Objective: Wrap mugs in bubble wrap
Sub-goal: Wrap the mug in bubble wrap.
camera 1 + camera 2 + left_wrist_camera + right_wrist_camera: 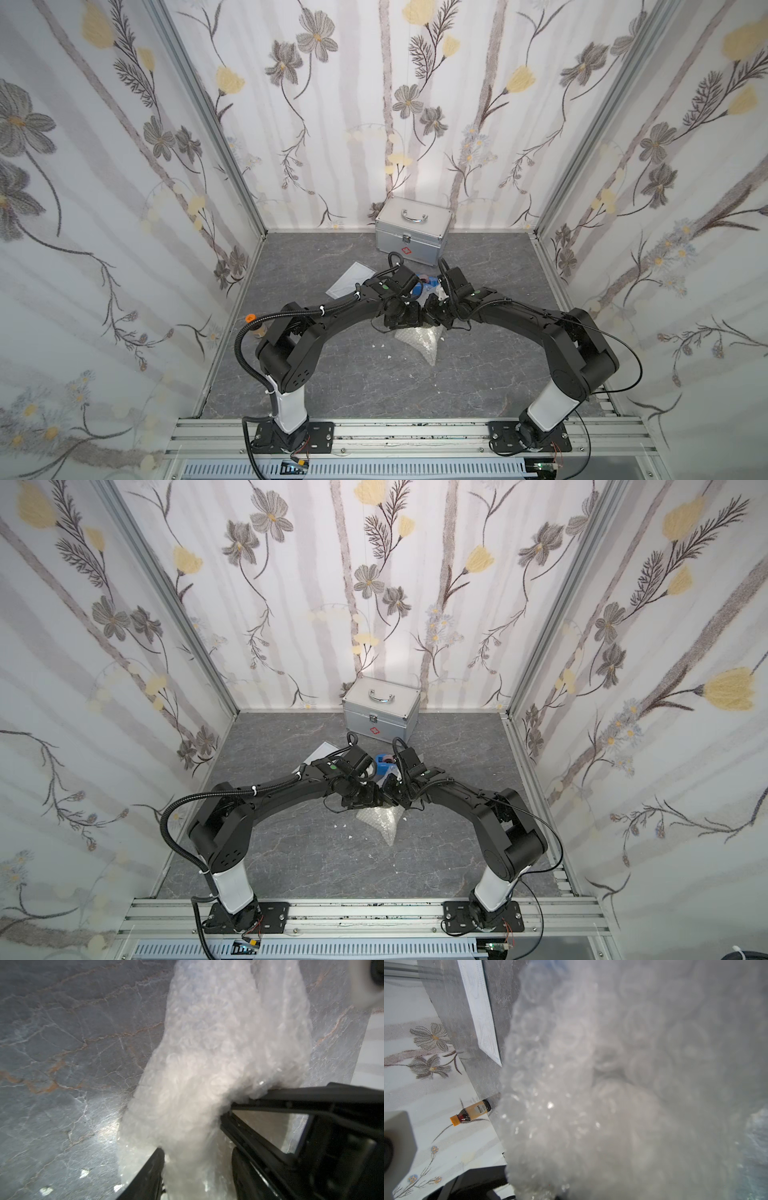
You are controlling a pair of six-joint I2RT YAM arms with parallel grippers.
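Bubble wrap (pixel 419 338) lies bunched on the grey table (pixel 332 374), under the spot where my two arms meet in both top views. In the left wrist view the bubble wrap (pixel 218 1053) is a thick whitish bundle running between my left gripper's (pixel 197 1167) fingers (pixel 149 1174) and touching both. My right gripper (pixel 239 1105) pinches the side of the bundle with its jaws together. The right wrist view is almost filled by bubble wrap (pixel 623 1084), which hides that gripper's jaws. The mug is hidden; I cannot tell if it is inside the bundle.
A silver case (pixel 413 235) stands at the back wall. A white paper packet (pixel 351 278) and a blue tape roll (pixel 428 280) lie behind the arms. A small brown bottle (pixel 471 1112) stands by the left wall. White scraps (pixel 388 356) dot the table.
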